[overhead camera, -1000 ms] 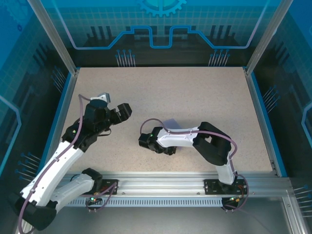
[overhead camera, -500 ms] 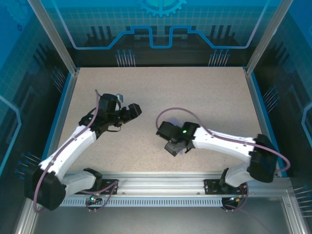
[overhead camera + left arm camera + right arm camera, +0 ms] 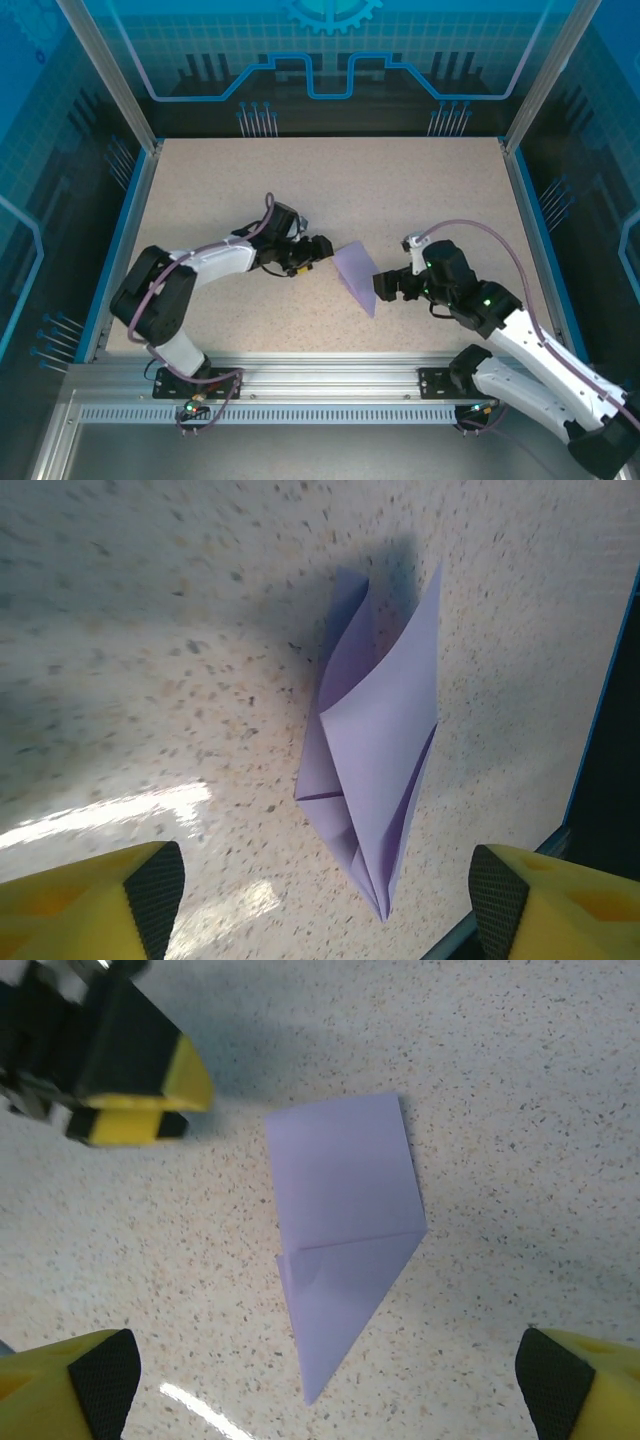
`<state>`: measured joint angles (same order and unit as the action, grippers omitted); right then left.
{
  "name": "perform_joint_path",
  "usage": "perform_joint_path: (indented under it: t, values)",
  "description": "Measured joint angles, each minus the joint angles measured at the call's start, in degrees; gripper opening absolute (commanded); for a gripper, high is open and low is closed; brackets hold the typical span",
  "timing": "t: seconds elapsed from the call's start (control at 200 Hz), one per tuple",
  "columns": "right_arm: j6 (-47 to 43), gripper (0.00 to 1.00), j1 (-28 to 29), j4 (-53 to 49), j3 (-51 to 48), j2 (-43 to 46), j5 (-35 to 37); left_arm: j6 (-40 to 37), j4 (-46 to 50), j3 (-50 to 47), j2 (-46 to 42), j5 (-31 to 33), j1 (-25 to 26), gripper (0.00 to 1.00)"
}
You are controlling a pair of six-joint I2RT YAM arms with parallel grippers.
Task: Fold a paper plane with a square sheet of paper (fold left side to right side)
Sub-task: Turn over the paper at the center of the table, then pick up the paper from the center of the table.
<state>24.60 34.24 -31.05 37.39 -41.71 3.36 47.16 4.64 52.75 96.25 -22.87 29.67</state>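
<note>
The square sheet of paper lies folded into a narrow pointed dart, the lavender paper plane (image 3: 356,276), flat on the speckled table's middle with its tip toward the near edge. My left gripper (image 3: 322,252) hovers just left of it, jaws apart and empty. My right gripper (image 3: 384,287) sits just right of it, also open and empty. In the left wrist view the plane (image 3: 375,770) lies ahead between the black pads (image 3: 155,895), its upper flaps lifting slightly. In the right wrist view the plane (image 3: 340,1230) lies flat, and the left gripper's yellow-tipped fingers (image 3: 140,1080) hang at the upper left.
The speckled table (image 3: 400,190) has a blue raised border (image 3: 537,240) on its sides and an aluminium rail (image 3: 330,375) along the near edge. The blue border edge (image 3: 605,720) runs close on the right of the left wrist view.
The right arm has drawn back to the right off the paper and opened its jaws wide. The left arm has swung right and down toward the paper, which now lies uncovered.
</note>
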Motion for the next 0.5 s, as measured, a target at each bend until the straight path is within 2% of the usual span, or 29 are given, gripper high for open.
perform_joint_path:
  t: [0.11, 0.26, 0.345, 0.5]
  values:
    - [1.6, 1.00, -2.5, 1.2, -2.6, 2.4, -3.1, 1.0, -1.8, 2.6, 4.3, -0.8, 1.8, 0.76]
    - [2.9, 1.00, -3.8, 1.9, -3.6, 3.1, -5.4, 1.5, -3.9, 5.7, 9.2, -1.5, 3.6, 0.68]
    - [3.0, 1.00, -3.9, 2.2, -3.6, 3.0, -5.7, 2.1, -4.2, 6.7, 11.0, -1.6, 4.1, 0.59]
    - [2.7, 1.00, -3.9, 2.6, -3.6, 1.4, -6.7, 1.7, -5.0, 7.2, 12.7, -1.6, 4.3, 0.36]
